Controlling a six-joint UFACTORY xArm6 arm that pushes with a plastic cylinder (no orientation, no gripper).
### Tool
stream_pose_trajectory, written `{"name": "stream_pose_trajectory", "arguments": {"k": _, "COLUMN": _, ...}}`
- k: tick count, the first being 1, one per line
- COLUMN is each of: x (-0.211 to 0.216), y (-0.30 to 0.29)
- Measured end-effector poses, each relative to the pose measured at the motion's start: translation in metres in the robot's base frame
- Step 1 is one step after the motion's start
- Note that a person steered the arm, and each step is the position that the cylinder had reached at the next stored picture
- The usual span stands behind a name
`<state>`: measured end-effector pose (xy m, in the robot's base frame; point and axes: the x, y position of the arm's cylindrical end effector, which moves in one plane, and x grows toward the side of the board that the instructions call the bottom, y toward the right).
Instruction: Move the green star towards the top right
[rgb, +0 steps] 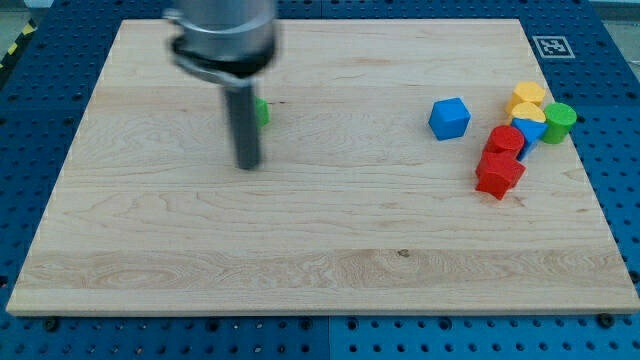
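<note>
The small green star block (262, 111) sat on the pale wooden board (320, 260), up in the view's top left part. Most of it was hidden behind my dark rod (244, 125), so only a green sliver peeked out on the rod's right side. I could not make out its star shape.

My tip (248, 165) rested on the board just below and a little to the left of that green bit. I could not tell if they touched. I had no gripper at all, so there was nothing to open or squeeze; I could only push.

Far off at the view's right sat a blue cube (450, 118). Past it was a tight bunch: two red blocks (500, 165), two yellow blocks (526, 100), a blue block (530, 130) and a green cylinder (559, 122).

The star looked small, hard and light. It would likely slide easily on the smooth wood. Its points might make it spin if I pushed off-centre. So the best place to push seemed to be its lower left side, straight through its middle, aiming toward the view's top right corner.
</note>
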<state>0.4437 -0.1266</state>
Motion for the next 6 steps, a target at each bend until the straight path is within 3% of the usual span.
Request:
{"name": "stream_pose_trajectory", "arguments": {"k": 2, "x": -0.028, "y": -0.013}}
{"name": "stream_pose_trajectory", "arguments": {"k": 6, "x": -0.039, "y": 0.049}}
